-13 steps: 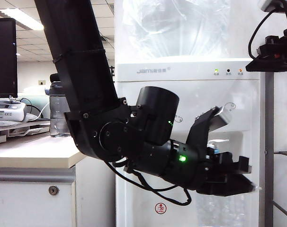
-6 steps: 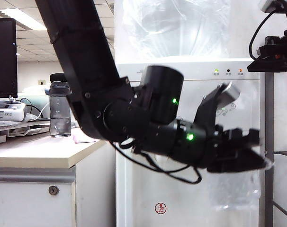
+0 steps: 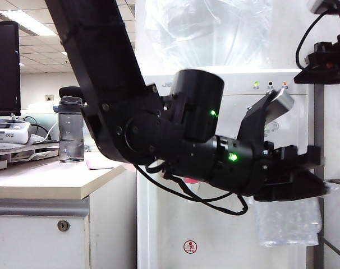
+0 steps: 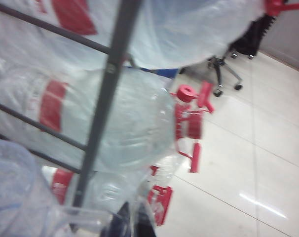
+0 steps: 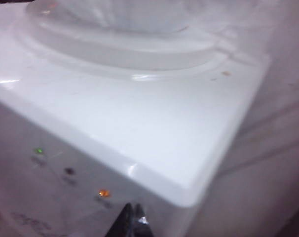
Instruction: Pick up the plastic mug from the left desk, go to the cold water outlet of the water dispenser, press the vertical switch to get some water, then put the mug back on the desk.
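Note:
My left gripper (image 3: 315,188) reaches across the front of the water dispenser (image 3: 215,84) and is shut on the plastic mug (image 3: 288,221). The clear, bumpy mug hangs below the gripper by its wall. In the left wrist view the mug (image 4: 21,197) is a blurred clear shape beside the dark fingertips (image 4: 127,224). The left arm hides the cold water outlet and the vertical switch. My right gripper (image 5: 132,217) is shut and empty, hovering beside the dispenser's top corner (image 5: 139,123) near its orange light (image 5: 104,193). The left desk (image 3: 41,179) lies at the lower left.
A smoky-grey bottle with a black cap (image 3: 70,129) stands on the desk, with a white device (image 3: 10,131) to its left. The right arm (image 3: 327,59) hangs at the upper right. A metal rack (image 4: 107,94) of large water bottles (image 4: 130,123) stands past the mug.
The left arm has risen and swung right across the dispenser's front, carrying the mug. The blue-collared tap seen earlier is now covered. The right arm has stayed still.

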